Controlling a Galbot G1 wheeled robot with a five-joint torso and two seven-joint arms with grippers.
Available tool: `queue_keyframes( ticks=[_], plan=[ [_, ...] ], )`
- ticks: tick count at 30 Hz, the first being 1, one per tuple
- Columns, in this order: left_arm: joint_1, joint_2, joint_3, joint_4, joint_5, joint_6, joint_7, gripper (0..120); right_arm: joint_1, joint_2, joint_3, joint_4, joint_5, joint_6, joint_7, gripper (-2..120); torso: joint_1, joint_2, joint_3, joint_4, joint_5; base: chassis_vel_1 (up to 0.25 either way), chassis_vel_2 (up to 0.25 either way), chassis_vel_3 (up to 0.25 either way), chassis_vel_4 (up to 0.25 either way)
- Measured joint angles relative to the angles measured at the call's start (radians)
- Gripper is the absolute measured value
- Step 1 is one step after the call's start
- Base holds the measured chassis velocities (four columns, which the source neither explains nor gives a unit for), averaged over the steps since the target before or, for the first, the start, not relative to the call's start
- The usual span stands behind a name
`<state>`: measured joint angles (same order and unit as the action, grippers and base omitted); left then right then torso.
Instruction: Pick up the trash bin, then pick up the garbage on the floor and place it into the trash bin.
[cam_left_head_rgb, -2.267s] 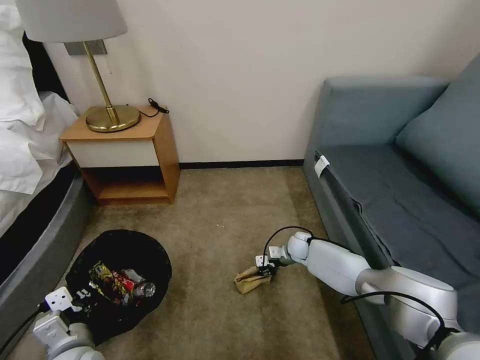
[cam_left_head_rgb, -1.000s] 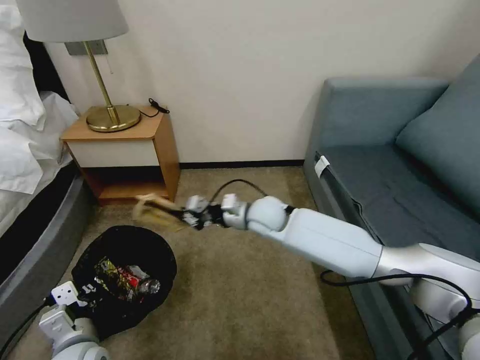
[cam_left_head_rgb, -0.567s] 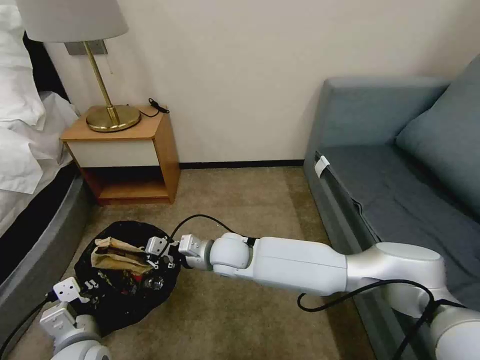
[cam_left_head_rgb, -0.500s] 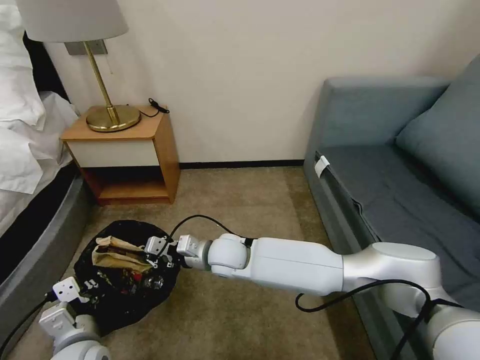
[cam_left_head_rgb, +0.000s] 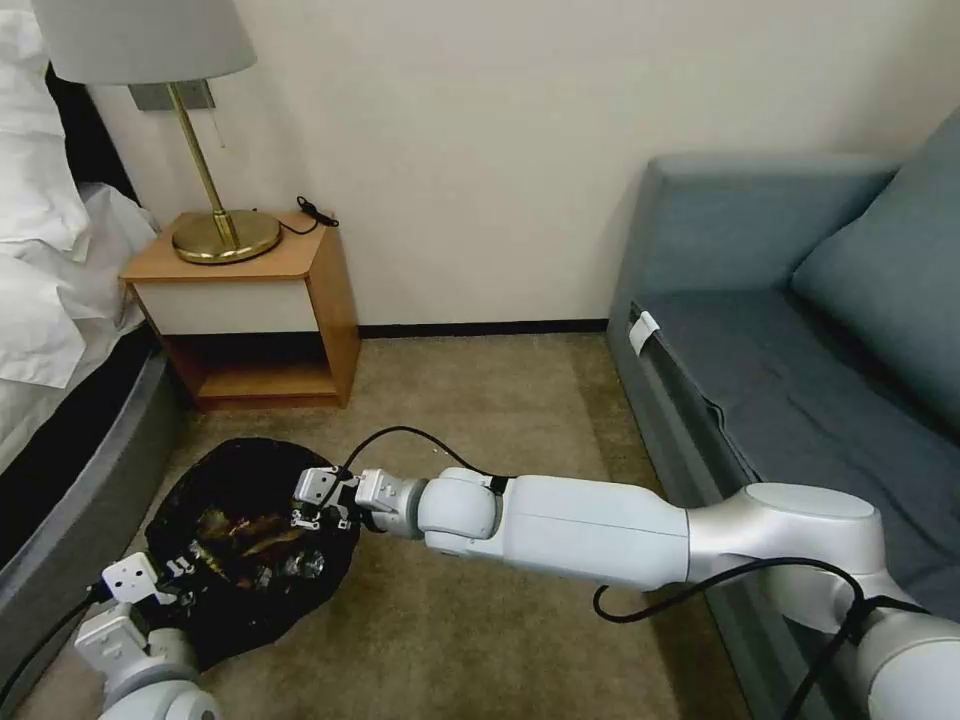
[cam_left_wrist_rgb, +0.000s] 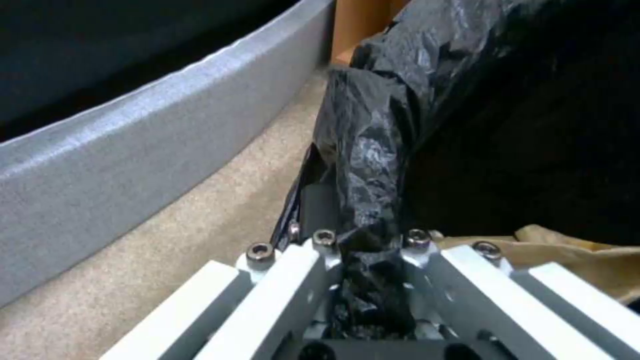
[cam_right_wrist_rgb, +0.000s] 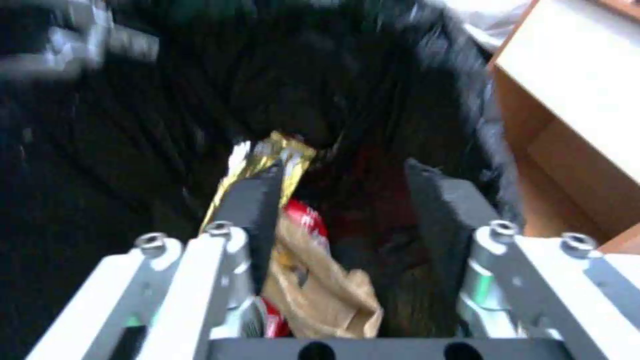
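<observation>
The trash bin (cam_left_head_rgb: 200, 500), lined with a crinkled black bag, is on the carpet at lower left. My left gripper (cam_left_head_rgb: 178, 578) is shut on its near rim; the left wrist view has the fingers (cam_left_wrist_rgb: 293, 270) pinching the black liner (cam_left_wrist_rgb: 373, 165). My right gripper (cam_left_head_rgb: 318, 505) hovers open over the bin's right edge, nothing between its pads (cam_right_wrist_rgb: 257, 200). The garbage lies inside the bin: the crumpled brown paper bag (cam_right_wrist_rgb: 327, 295), a gold wrapper (cam_right_wrist_rgb: 267, 155) and a red wrapper (cam_right_wrist_rgb: 303, 220). The paper bag (cam_left_wrist_rgb: 587, 257) also shows beside my left gripper (cam_left_wrist_rgb: 367, 235).
A wooden nightstand (cam_left_head_rgb: 250, 300) with a brass lamp (cam_left_head_rgb: 222, 235) stands behind the bin. The bed's grey base (cam_left_head_rgb: 70, 470) runs along the left, close to the bin. A blue-grey sofa (cam_left_head_rgb: 800, 380) is on the right. Bare carpet (cam_left_head_rgb: 480, 400) lies between them.
My right arm lifted the brown paper bag off the carpet and swung it left over the bin. The fingers opened and the bag dropped inside. The left gripper kept its hold on the rim.
</observation>
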<state>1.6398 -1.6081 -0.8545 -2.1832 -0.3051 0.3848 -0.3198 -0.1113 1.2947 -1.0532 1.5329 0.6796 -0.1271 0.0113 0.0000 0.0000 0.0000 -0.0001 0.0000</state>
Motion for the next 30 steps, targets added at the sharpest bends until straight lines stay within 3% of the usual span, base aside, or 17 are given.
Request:
queue_keyframes(
  ticks=[7, 13, 20, 26, 30],
  plan=[
    [-0.003, 0.000, 0.000, 0.001, -0.041, 0.016, -0.004, 2, 0.008, -0.020, 0.094, 0.088, 0.035, -0.021, 0.033, 77, 0.000, 0.000, 0.000, 0.0002, 0.0000, 0.000, 0.000, 0.000, 0.000],
    [-0.007, 0.000, -0.001, -0.009, -0.179, 0.079, -0.061, 2, 0.018, -0.091, 0.214, 0.191, 0.075, -0.041, 0.046, 98, 0.000, 0.000, 0.000, 0.0002, 0.0002, 0.000, 0.000, 0.000, 0.000],
    [-0.016, 0.002, -0.008, -0.007, -0.377, 0.179, -0.173, 2, -0.009, -0.230, 0.288, 0.288, 0.086, -0.050, 0.054, 100, 0.000, 0.000, 0.000, 0.0000, 0.0003, 0.000, 0.000, 0.000, 0.000],
    [-0.029, 0.009, -0.014, 0.024, -0.530, 0.211, -0.216, 2, -0.051, -0.309, 0.338, 0.338, 0.079, -0.051, 0.053, 100, 0.000, 0.000, 0.000, 0.0000, 0.0003, 0.000, 0.000, 0.000, 0.000],
    [-0.035, 0.009, -0.014, 0.048, -0.572, 0.218, -0.234, 2, -0.081, -0.337, 0.369, 0.355, 0.072, -0.052, 0.051, 100, 0.000, 0.000, 0.000, 0.0000, 0.0002, 0.000, 0.000, 0.000, 0.000]
  ],
)
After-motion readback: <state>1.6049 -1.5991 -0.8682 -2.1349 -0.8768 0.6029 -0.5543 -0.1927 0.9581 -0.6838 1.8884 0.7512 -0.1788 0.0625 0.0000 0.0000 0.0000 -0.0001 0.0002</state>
